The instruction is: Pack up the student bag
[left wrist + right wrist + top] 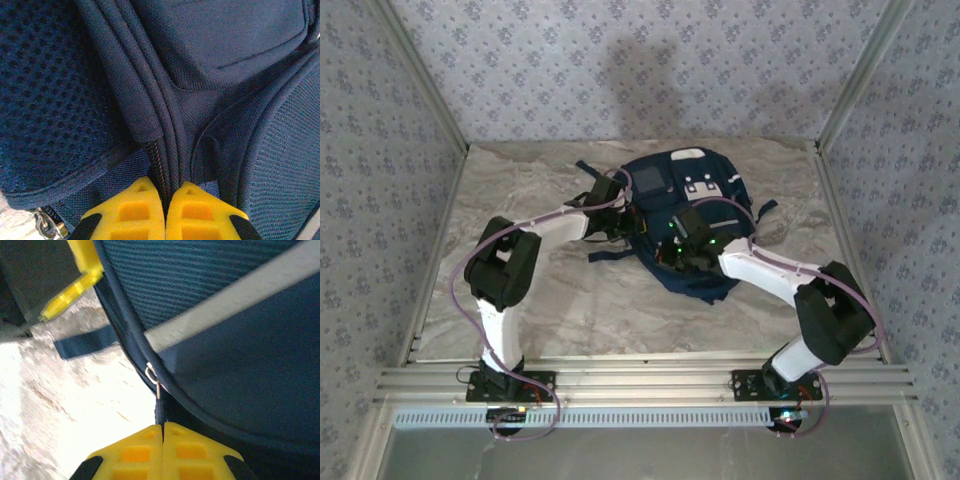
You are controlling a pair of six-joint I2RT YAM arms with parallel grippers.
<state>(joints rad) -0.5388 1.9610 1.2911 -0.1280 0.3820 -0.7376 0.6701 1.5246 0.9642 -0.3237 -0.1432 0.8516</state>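
The student bag [695, 195], navy with white trim and a grey front panel, lies flat on the middle of the table. At its left edge, my left gripper [623, 212] is shut on a fold of the bag's fabric [172, 150] beside a zip line, the yellow fingertips [142, 192] nearly touching. My right gripper [672, 255] is at the bag's left edge too. In the right wrist view it [163, 427] is shut on a dark zip pull tab [160, 412] hanging from a small metal ring [152, 375].
The marble table [570, 300] is walled by patterned panels on three sides, with an aluminium rail [640, 380] along the front. A loose dark strap [85, 342] lies on the table left of the bag. Another metal zip pull [47, 227] lies by the mesh pocket.
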